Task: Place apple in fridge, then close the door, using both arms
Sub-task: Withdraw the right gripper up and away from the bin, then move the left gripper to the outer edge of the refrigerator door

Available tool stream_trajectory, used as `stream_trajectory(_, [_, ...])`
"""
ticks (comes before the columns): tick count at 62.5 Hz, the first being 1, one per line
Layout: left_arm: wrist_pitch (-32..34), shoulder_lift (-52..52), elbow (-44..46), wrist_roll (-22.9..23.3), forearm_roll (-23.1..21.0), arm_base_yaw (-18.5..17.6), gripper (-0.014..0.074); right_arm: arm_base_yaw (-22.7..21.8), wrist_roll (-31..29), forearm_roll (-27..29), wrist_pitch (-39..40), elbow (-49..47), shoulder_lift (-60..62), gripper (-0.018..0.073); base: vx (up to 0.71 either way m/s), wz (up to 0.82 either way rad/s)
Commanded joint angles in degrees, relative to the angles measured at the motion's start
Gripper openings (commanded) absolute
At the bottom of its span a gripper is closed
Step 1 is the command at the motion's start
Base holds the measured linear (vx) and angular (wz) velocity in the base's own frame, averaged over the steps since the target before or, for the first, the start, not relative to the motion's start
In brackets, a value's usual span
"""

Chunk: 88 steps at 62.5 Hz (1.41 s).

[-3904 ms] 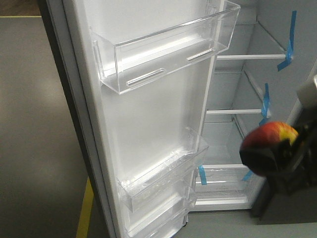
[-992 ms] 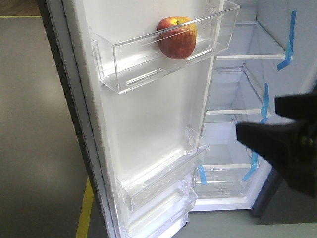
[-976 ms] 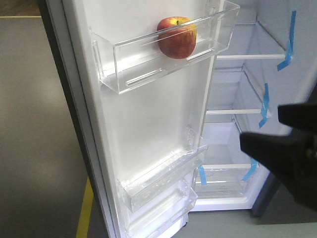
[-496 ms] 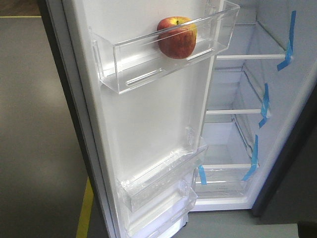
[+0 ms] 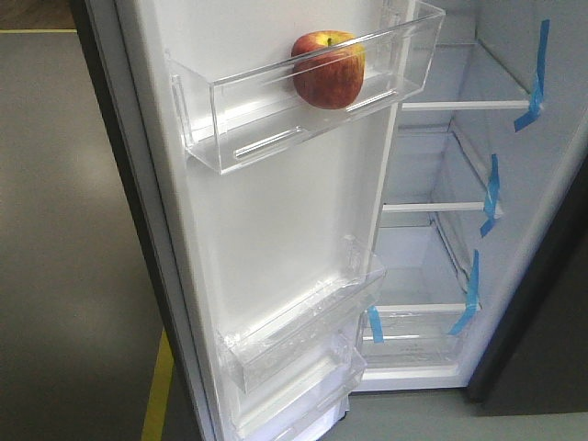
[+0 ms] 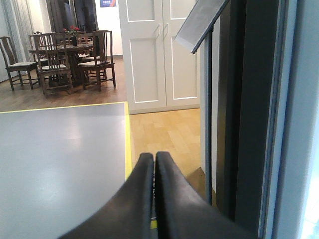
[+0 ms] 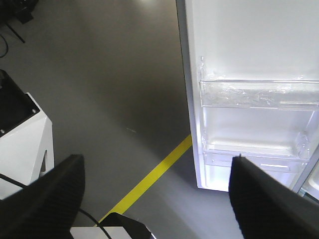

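The red apple (image 5: 328, 71) rests in the upper clear bin (image 5: 276, 110) on the white inside of the open door (image 5: 276, 220). To the right, the fridge (image 5: 432, 257) shows white shelves and blue tape strips. Neither gripper appears in the front view. My left gripper (image 6: 153, 157) is shut with nothing between its fingers, close beside the door's dark outer edge (image 6: 249, 114). My right gripper (image 7: 157, 159) is open and empty, hanging above the grey floor, with the door's lower bins (image 7: 259, 94) at its upper right.
A yellow floor line (image 7: 154, 179) runs under the right gripper, with the robot's white base (image 7: 25, 144) to its left. Beyond the left gripper are grey floor, wood floor, white cupboard doors (image 6: 159, 50) and a dining table with chairs (image 6: 65, 59).
The right gripper, which held the apple and then stood empty before the fridge's right side, has pulled back out of the front view. The apple has stayed in the upper door bin.
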<state>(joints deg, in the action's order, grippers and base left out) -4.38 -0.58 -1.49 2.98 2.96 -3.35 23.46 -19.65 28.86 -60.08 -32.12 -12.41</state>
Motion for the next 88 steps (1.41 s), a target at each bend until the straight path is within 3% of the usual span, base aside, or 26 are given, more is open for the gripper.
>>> stream_trajectory(1, [4.0,-0.9,-1.2,0.4,-0.1,0.0,-0.0006,0.1,-0.2,1.7,2.9,-1.2,-0.7,0.0566,0.00,0.00])
stream_trajectory(14, [6.1,-0.9,-1.2,2.5,-0.4,0.0,-0.0006,0.1,-0.2,1.7,2.9,-1.2,-0.7,0.0566,0.00,0.00])
stream_trajectory(21, [12.3,-0.9,-1.2,6.4,-0.8,0.0,-0.0006,0.1,-0.2,1.7,2.9,-1.2,-0.7,0.0566,0.00,0.00])
stream_trajectory(26, [18.1,-0.9,-0.7,7.0,-0.8,0.0,-0.0006,0.1,-0.2,1.7,2.9,-1.2,-0.7,0.0566,0.00,0.00])
stream_trajectory(29, [18.4,-0.8,0.9,7.0,-1.6,0.0,-0.0006,0.1,-0.2,1.7,2.9,-1.2,-0.7,0.0566,0.00,0.00])
stream_trajectory(48, [2.0,11.7,21.4,3.1,-1.6,0.0,-0.0006,0.1,-0.2,1.7,2.9,-1.2,-0.7,0.0566,0.00,0.00])
stream_trajectory(69, [-20.2,38.1,43.4,3.1,1.9,0.0,-0.0006,0.1,-0.2,1.7,2.9,-1.2,-0.7,0.0566,0.00,0.00])
stream_trajectory(88, [-32.2,61.5,58.4,2.3,1.9,0.0,-0.0006,0.1,-0.2,1.7,2.9,-1.2,-0.7,0.0566,0.00,0.00])
